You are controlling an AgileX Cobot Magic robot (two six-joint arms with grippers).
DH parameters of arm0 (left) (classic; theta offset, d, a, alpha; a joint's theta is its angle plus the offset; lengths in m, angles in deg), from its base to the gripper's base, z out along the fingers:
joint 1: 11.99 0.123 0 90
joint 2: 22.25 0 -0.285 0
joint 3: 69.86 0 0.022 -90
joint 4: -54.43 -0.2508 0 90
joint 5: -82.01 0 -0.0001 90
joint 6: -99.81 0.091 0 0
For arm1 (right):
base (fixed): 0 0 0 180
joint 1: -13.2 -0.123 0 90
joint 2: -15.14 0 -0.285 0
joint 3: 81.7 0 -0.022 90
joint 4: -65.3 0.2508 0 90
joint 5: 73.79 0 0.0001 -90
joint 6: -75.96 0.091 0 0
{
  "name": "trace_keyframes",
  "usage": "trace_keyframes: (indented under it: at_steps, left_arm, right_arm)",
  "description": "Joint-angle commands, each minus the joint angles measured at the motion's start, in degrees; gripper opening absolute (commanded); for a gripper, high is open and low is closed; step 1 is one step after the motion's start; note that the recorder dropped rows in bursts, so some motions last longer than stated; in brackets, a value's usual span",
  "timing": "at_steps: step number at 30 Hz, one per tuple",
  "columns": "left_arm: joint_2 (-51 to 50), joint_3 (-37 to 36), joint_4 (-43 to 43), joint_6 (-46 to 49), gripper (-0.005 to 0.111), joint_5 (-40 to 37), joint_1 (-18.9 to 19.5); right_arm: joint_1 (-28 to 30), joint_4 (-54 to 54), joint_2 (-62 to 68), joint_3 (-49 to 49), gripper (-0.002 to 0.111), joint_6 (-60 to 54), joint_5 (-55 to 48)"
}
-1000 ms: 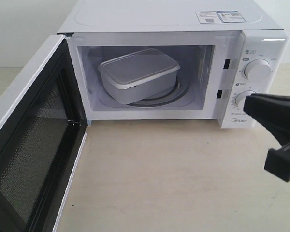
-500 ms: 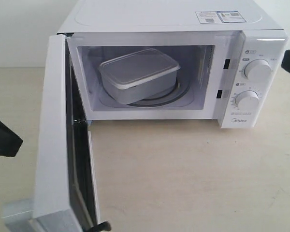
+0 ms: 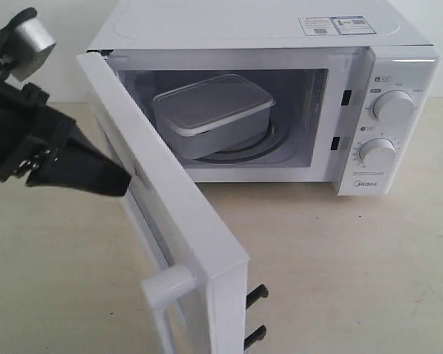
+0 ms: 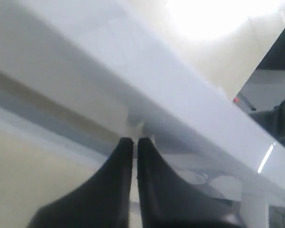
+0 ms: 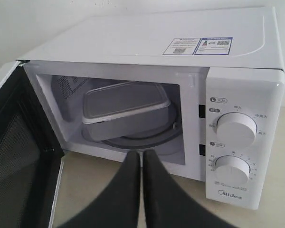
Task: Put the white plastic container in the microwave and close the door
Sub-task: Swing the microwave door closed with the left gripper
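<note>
- While my left end effector [image 4: 134, 140] is clenched with nothing between its fingers, its tip presses on the outer side of the door [image 3: 173, 206], which stands about half open.
- My right end effector [image 5: 141, 156] is also clenched and empty, apart from the microwave [image 3: 244, 29].
- The white plastic container [image 3: 210, 110] sits inside on the glass turntable [image 3: 277, 144]. It is rectangular and translucent white, with rounded corners and a flat rimmed lid, and it is turned a little askew.
</note>
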Motion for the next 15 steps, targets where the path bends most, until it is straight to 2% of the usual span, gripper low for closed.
trace_keyframes:
  at_steps: [1, 5, 8, 12, 15]
  left_arm:
    - [-0.69, -0.13, 11.75, 9.8, 0.004, 9.09, -0.24]
    - [-0.69, -0.13, 14.93, 12.69, 0.004, 13.18, -0.24]
    - [-0.69, -0.13, 22.81, 18.45, 0.004, 16.87, -0.24]
    - [-0.11, -0.13, 24.73, 23.02, 0.004, 11.54, -0.24]
    - [1.43, -0.13, 24.48, 25.27, 0.004, 10.94, -1.18]
  right_arm:
    - [0.24, -0.25, -0.32, -0.53, 0.0, 0.0, -0.12]
    - [0.24, -0.25, -0.32, -0.53, 0.0, 0.0, -0.64]
    - [0.14, 1.55, 0.07, -0.53, 0.0, -0.57, -2.55]
    - [0.14, 7.72, 1.22, -0.53, 0.0, -7.62, -3.63]
    - [0.14, 12.48, 6.2, -0.53, 0.0, -13.09, -1.74]
